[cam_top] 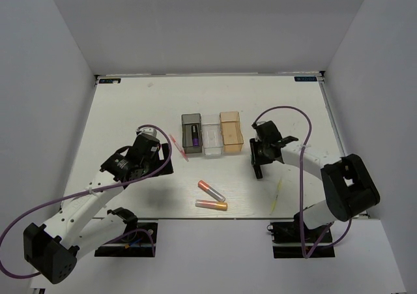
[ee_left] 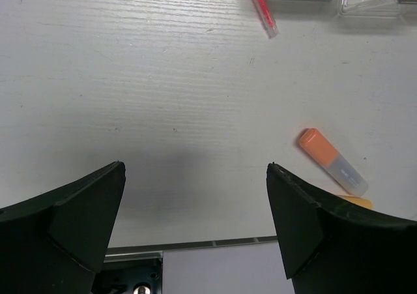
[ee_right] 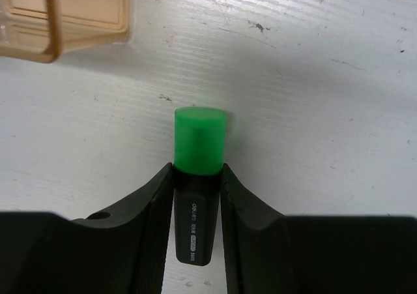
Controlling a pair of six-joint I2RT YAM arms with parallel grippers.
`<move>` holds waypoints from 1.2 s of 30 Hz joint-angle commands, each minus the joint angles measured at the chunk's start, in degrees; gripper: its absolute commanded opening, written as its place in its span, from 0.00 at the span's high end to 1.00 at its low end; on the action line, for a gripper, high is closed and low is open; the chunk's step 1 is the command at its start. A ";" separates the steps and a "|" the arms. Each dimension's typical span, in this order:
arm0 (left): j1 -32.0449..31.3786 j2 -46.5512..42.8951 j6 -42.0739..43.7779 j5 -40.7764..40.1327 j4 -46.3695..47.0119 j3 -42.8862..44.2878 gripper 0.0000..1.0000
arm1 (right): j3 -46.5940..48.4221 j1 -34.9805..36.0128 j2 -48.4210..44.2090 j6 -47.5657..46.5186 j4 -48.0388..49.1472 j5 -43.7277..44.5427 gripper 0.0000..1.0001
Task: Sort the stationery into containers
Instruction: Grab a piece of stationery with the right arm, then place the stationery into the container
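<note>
Right hand (ee_right: 195, 170) clenched on green-cap marker (ee_right: 199, 141) barrel, by orange-tan bin (ee_right: 51, 27); likely bound for dark grey bin (cam_top: 191, 117), joining purple-cap marker (cam_top: 195, 136). Left hand (ee_left: 195, 170) released, empty.

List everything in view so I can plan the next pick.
dark grey bin: 1, dark grey, left of row
clear bin: 1, clear, middle of row
orange-tan bin: 1, orange-tan, right of row
purple-capped marker: 1, black, inside dark grey bin
pink pen: 1, pink, table, left of dark grey bin
orange highlighters: 2, orange, table, nearer than bins
yellow pen: 1, yellow, table, near right arm
green-capped marker: 1, black, in right claw
left claw: 1, black, open, empty
right claw: 1, black, shut on marker
</note>
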 commanded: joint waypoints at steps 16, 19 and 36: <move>0.19 0.00 -0.26 0.61 0.52 0.88 0.01 | 22.10 1.78 -2.14 -2.93 -3.51 -14.22 0.87; 0.28 0.53 -0.26 0.70 0.61 1.41 0.01 | 29.13 3.19 4.09 -1.96 -2.63 -18.17 0.88; 0.72 5.98 -5.36 -4.39 1.93 3.07 0.06 | 68.45 10.93 41.63 1.74 -9.83 -22.49 0.81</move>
